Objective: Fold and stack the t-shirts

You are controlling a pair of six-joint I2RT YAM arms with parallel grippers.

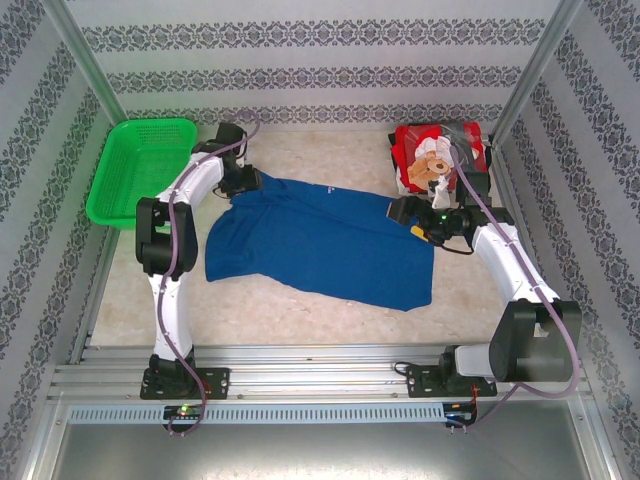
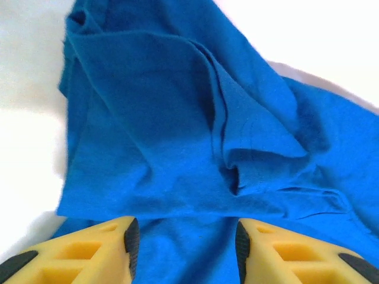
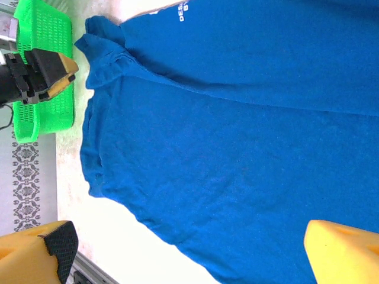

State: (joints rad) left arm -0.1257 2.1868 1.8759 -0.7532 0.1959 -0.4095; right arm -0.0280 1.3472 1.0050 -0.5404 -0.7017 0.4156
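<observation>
The royal blue t-shirt (image 1: 320,245) lies spread out and creased on the middle of the table. The red t-shirt with the teddy-bear print (image 1: 432,158) is bunched at the back right. My left gripper (image 1: 252,183) hovers over the blue shirt's back-left corner. In the left wrist view it (image 2: 186,248) is open, with rumpled blue cloth (image 2: 177,136) below the gap. My right gripper (image 1: 402,210) is at the shirt's back-right edge. It (image 3: 189,254) stands wide open over the flat blue cloth (image 3: 237,118), whose white lettering (image 3: 182,12) peeks out at the top.
A green plastic basket (image 1: 140,170) stands at the back left, beside the left arm. The right wrist view also takes in the basket (image 3: 41,65). Patterned walls close in the table on three sides. Bare tabletop (image 1: 300,315) runs along the near edge.
</observation>
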